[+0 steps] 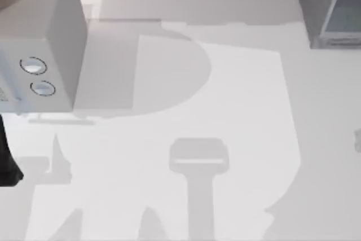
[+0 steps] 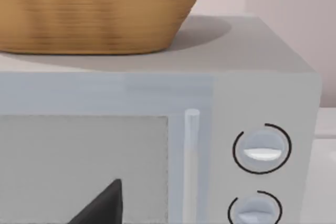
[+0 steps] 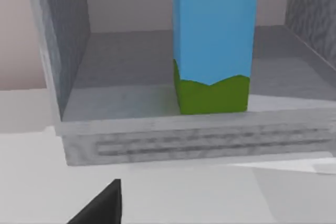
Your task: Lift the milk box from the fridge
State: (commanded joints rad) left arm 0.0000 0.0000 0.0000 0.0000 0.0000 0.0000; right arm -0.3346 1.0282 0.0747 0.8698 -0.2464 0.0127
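Note:
The milk box (image 3: 214, 40) stands upright on the floor of the fridge (image 3: 184, 140), light blue with a green band at its bottom; its top is cut off from view. The compartment is open toward my right wrist camera, with grey walls on both sides. A dark part of my right gripper (image 3: 100, 205) shows low in the right wrist view, in front of the fridge's sill and apart from the box. In the top view the fridge (image 1: 333, 9) stands at the table's far right corner with its glassy panel. My left gripper (image 2: 100, 205) faces the grey box with two dials.
A grey box with two round dials (image 1: 39, 43) stands at the far left of the white table (image 1: 225, 111). A wicker basket (image 2: 94, 9) sits on its top (image 2: 252, 51). A dark piece of my left arm (image 1: 8, 156) is at the left edge.

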